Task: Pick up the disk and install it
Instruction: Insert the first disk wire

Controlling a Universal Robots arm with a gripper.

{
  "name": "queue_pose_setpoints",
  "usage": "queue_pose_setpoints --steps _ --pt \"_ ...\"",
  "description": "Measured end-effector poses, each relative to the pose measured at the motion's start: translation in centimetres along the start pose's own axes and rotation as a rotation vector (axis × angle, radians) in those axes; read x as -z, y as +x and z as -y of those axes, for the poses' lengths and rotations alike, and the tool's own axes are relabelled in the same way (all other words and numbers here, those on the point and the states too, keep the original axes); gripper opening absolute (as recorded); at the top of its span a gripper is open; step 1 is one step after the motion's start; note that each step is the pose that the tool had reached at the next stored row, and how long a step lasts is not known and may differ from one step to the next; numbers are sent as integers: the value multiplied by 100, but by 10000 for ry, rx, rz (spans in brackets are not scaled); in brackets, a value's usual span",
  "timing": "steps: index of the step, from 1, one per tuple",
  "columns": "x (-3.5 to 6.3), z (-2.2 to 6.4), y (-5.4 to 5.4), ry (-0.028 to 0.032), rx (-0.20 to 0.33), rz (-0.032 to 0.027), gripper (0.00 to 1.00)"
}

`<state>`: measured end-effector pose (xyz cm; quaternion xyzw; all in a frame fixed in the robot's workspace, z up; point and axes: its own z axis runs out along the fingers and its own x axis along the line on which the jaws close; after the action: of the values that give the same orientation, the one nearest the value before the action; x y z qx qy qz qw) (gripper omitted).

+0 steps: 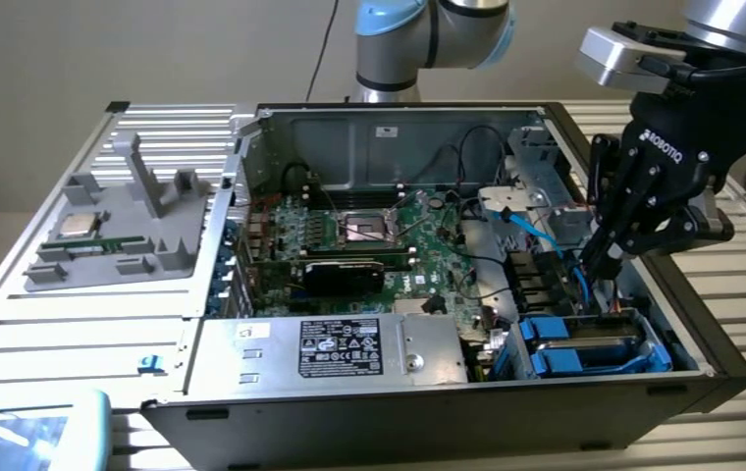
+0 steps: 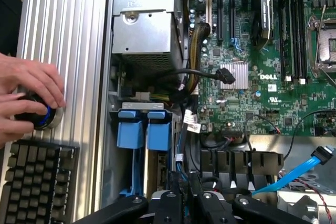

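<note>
The open computer case (image 1: 687,324) is seen with the motherboard (image 1: 373,231) and the power supply (image 1: 334,348) exposed. The gripper (image 1: 605,263) is lowered into the drive bay corner, its fingers drawn nearly together, and nothing can be made out between them. The disk (image 1: 596,343) lies just below and in front of the fingertips, seated in the bay, with its blue carrier tabs (image 2: 144,129) showing. Installation appears largely done. A hand (image 2: 26,90) is rested on a knob beside a keyboard (image 2: 34,182).
</note>
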<state>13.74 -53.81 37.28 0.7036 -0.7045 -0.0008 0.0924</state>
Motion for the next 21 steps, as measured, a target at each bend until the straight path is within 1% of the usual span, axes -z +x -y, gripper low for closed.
queue_pose_setpoints --steps 3,4,19,20,21 --pt "63 -9 7 0 -3 -65 16" --pt "74 -11 8 0 -3 -73 16" --pt "76 -12 9 2 -5 -76 16" --pt "76 -19 9 6 -7 -78 16" --pt "73 -48 8 33 -10 -78 16"
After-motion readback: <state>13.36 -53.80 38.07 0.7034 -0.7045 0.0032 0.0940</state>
